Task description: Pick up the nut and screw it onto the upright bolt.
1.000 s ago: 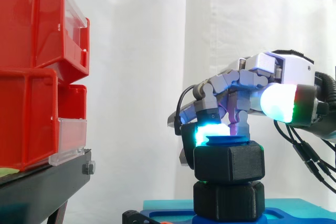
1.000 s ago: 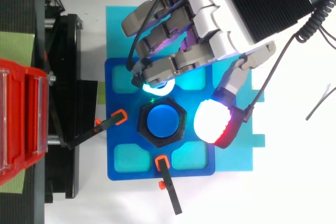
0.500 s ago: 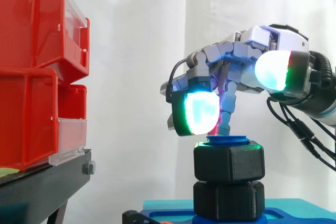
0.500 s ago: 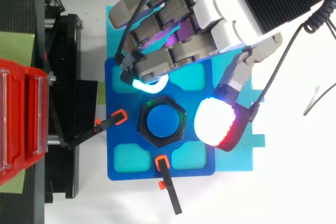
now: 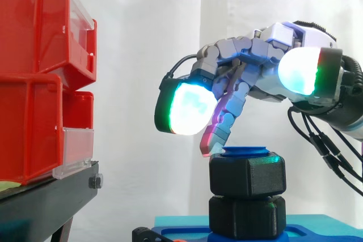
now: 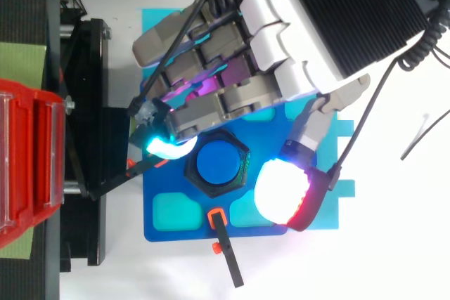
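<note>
Hand point(image 6: 309, 33) empty, fingers loose over nut point(image 5: 247, 175) on bolt point(image 6: 216, 163); red bins point(image 5: 39, 72) well apart.

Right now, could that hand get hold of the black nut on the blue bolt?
Probably yes: the hand hangs open just above the nut, nothing lies between them, and the nut's sides look free to grasp.

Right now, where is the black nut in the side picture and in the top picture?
Side view: the nut sits low and right of centre, just under the top of the blue bolt.
Top view: the nut is the black six-sided ring near the middle, around the blue bolt.
Shared landmark: the red bins stand at the left edge in both views.
</note>
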You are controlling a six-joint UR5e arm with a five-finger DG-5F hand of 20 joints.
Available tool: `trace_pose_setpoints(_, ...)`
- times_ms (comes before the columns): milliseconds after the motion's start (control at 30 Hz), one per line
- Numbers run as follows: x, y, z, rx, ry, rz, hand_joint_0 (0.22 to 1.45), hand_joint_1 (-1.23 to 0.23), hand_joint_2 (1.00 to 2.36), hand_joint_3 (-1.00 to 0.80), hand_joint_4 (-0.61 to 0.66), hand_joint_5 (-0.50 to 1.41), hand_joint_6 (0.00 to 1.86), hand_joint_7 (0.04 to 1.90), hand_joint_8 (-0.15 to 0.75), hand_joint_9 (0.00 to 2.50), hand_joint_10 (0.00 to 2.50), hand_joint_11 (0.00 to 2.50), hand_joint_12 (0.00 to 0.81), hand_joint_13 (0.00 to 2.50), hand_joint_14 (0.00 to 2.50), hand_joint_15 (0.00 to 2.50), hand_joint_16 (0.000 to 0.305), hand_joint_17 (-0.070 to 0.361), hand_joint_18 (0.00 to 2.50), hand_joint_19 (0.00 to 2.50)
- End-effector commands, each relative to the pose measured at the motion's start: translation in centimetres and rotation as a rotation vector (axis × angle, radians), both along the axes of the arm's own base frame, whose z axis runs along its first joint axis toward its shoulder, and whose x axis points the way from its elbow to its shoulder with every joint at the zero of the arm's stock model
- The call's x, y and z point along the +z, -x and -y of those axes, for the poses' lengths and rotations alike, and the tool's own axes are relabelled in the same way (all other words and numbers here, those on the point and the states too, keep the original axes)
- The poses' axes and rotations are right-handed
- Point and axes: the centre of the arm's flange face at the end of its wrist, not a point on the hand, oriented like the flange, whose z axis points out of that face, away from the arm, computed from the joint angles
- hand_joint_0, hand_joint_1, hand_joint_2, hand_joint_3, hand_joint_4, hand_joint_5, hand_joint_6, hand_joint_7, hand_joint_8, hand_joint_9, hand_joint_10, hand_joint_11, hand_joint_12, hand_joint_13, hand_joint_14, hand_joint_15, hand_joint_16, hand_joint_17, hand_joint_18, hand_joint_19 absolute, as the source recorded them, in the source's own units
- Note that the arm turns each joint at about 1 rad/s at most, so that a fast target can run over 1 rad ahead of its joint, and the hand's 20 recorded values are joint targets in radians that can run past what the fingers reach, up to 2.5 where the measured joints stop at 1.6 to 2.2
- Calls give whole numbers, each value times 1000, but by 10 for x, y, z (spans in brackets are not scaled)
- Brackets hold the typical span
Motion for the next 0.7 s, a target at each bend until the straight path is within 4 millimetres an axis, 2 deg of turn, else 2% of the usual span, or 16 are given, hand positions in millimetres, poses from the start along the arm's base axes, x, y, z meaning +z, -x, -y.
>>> trace_pose_setpoints(0,-3,-1,-7,2,-7,-9,489,-162,1000,-500,203,-95,503,753,209,1114,1,0,211,731,0,0,28,62,448,97)
trace_pose_setpoints(233,-5,-2,-9,-1,-15,-9,486,-160,1000,-500,201,-105,502,667,206,987,0,0,212,655,0,0,29,65,374,62)
trace_pose_setpoints(467,-16,1,-10,-7,-23,-15,484,-159,1000,-500,205,-106,502,662,202,945,0,0,215,623,0,0,29,66,329,29)
trace_pose_setpoints(667,-18,2,-8,-9,-25,-18,483,-157,1000,-500,196,-105,502,673,207,934,0,0,221,605,0,0,29,65,307,16)
